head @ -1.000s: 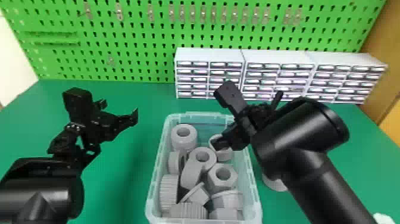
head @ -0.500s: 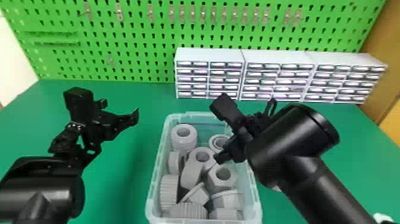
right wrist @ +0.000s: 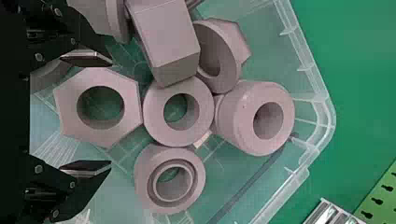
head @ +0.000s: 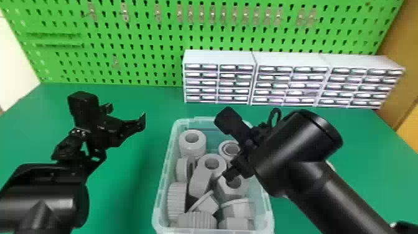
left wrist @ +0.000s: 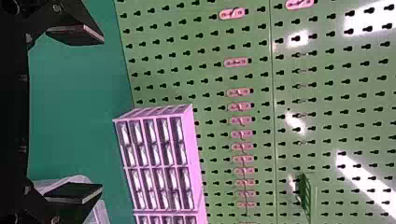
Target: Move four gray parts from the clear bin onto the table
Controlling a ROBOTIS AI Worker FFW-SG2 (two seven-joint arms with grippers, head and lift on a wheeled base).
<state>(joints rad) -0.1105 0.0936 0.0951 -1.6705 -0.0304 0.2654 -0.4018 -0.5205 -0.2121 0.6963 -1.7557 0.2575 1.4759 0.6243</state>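
I see by bright light; left of the clear bin (head: 163, 180) a soft shadow dims the tabletop (head: 133, 183), and beyond the clear bin, white glare streaks the pegboard (left wrist: 327, 100).

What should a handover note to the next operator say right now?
Left gripper: open, empty, over the table left of the bin.
Right gripper: open, empty, over the clear bin, near a hex nut.
Gray parts: many in the bin.
Done: can't tell; the right arm hides some table.
Left: probably grasping the nut, then completing four.
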